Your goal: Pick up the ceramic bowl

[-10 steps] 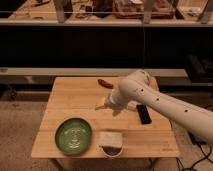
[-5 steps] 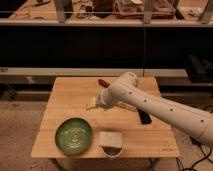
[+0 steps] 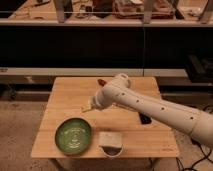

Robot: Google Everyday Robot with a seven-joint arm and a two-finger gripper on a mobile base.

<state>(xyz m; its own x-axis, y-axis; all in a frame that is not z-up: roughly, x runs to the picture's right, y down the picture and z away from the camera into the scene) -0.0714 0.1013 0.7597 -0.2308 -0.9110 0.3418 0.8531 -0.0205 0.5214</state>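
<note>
The arm (image 3: 150,104) partly hides the gripper (image 3: 87,106) over the table (image 3: 65,92).

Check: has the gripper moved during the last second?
Yes. The gripper has slid left over the wooden table, ending closer to the ceramic bowl, which lies where it was.

1. the arm (image 3: 150,106) is showing a smooth cream-white shell, thick and tubular, widening toward the right edge.
2. small dark dots (image 3: 161,106) are running along its length.
3. a rounded joint (image 3: 119,81) is bulging at its bend.
4. the gripper (image 3: 87,107), pale yellowish, is hanging over the wooden table (image 3: 65,95), near the middle.
</note>
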